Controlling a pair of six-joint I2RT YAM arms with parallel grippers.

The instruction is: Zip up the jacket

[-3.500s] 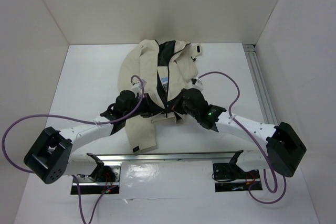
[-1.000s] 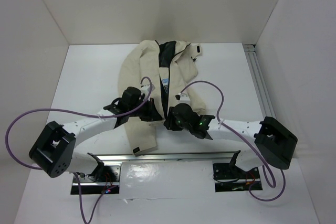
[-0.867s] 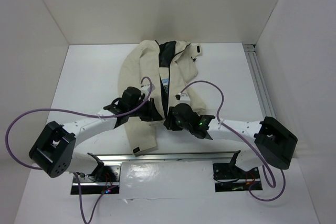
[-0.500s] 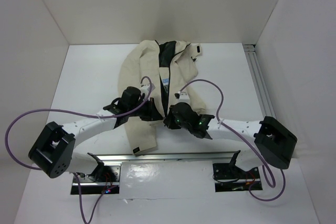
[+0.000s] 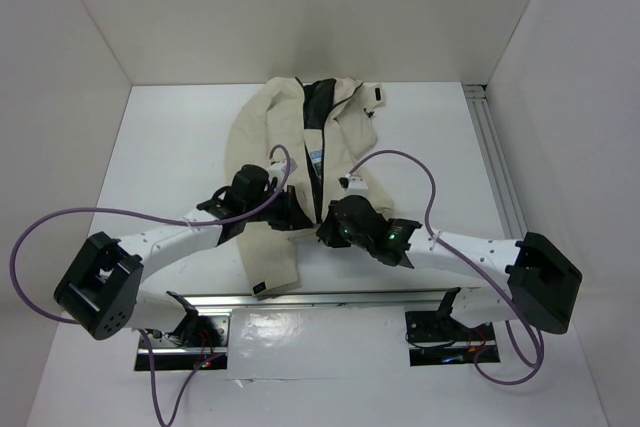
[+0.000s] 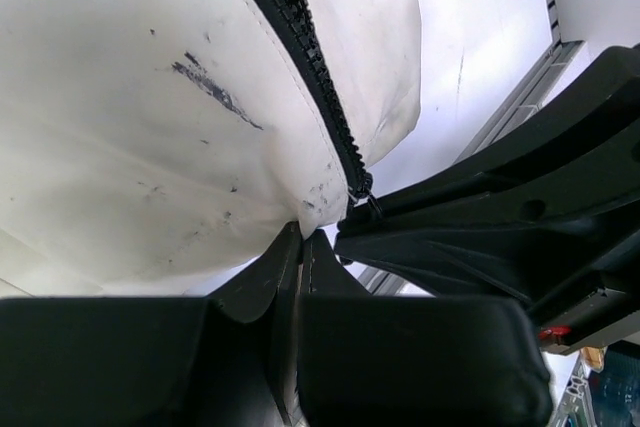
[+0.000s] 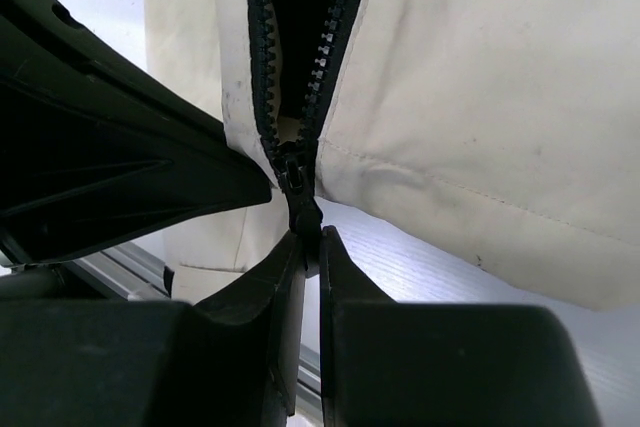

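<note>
A cream jacket [image 5: 265, 132] lies spread on the white bench [image 5: 165, 147], collar toward the far wall, its front parted to show black lining [image 5: 318, 102] and a white-blue label [image 5: 315, 156]. The left hand [image 5: 291, 215] and right hand [image 5: 324, 228] sit just beside each other at the bottom of the dark zipper line [image 5: 318, 179], near the hem. A purple cable [image 5: 60, 222] loops from the left arm.

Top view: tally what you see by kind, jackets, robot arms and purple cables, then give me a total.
jacket: 1
robot arms: 2, the left arm and the right arm
purple cables: 2, the left cable and the right cable
total: 5
</note>
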